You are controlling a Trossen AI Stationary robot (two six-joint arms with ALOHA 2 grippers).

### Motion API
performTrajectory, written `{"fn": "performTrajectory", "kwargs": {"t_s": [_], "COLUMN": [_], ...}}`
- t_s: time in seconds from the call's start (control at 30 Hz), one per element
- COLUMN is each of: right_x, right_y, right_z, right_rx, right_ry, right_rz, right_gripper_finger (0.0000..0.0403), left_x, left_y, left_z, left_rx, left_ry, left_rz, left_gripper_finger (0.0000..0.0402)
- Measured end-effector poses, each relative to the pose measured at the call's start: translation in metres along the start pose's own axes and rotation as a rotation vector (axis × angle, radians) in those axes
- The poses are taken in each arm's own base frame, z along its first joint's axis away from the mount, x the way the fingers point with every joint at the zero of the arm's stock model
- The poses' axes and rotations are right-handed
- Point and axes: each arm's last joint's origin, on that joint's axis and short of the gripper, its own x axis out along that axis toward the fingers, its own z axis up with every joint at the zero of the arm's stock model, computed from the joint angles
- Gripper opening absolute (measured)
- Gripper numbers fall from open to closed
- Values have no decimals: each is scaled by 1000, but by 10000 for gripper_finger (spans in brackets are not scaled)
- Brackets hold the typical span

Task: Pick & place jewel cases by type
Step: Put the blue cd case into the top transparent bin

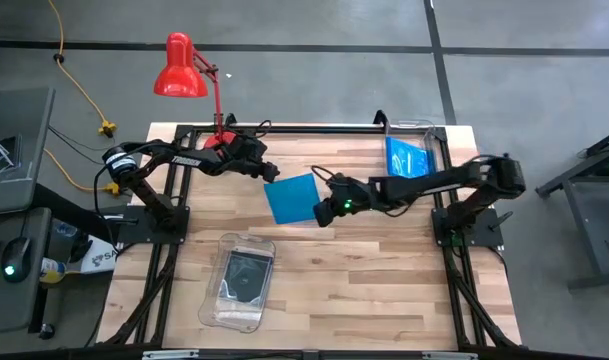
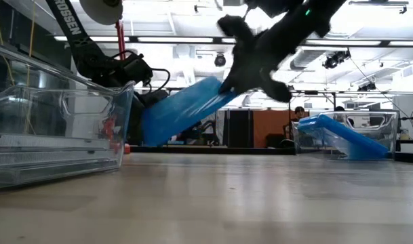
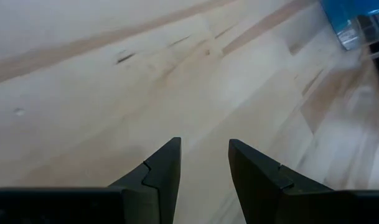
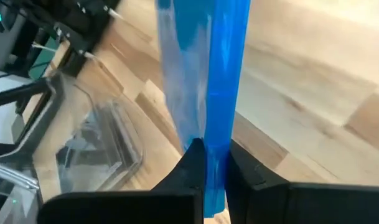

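Gripping a blue jewel case (image 1: 291, 198) by one edge with the right gripper (image 4: 215, 163), jaws clenched on it, case tilted above mid-tabletop (image 1: 364, 290). Hovering near the held case, left gripper (image 3: 203, 163), jaws parted, nothing between them. Lying in the far right clear bin (image 1: 431, 133), another blue case (image 1: 408, 157). Resting in the near clear bin (image 1: 216, 305), a dark case (image 1: 246, 276).

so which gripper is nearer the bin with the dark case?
Right. The right gripper is up and right of the bin, shut on a blue case. The left gripper sits farther back, near the lamp.
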Motion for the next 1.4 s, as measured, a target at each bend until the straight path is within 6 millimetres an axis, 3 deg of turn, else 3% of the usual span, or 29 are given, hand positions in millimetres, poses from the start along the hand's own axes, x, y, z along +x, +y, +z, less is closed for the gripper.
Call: {"fn": "performTrajectory", "kwargs": {"t_s": [0.6,1.07,1.4], "right_x": [-115,-157,-194], "right_y": [18,21,33], "right_z": [26,35,48], "right_rx": [-85,-203,-310], "right_ry": [-331,-486,-705], "right_rz": [-3,35,173], "right_gripper_finger": [16,14,14], "left_x": [0,0,5], "left_y": [1,5,-14], "left_z": [-3,-12,-25], "left_rx": [71,116,196], "left_ry": [29,113,120], "left_rz": [18,59,74], "left_gripper_finger": [133,133,133]}}
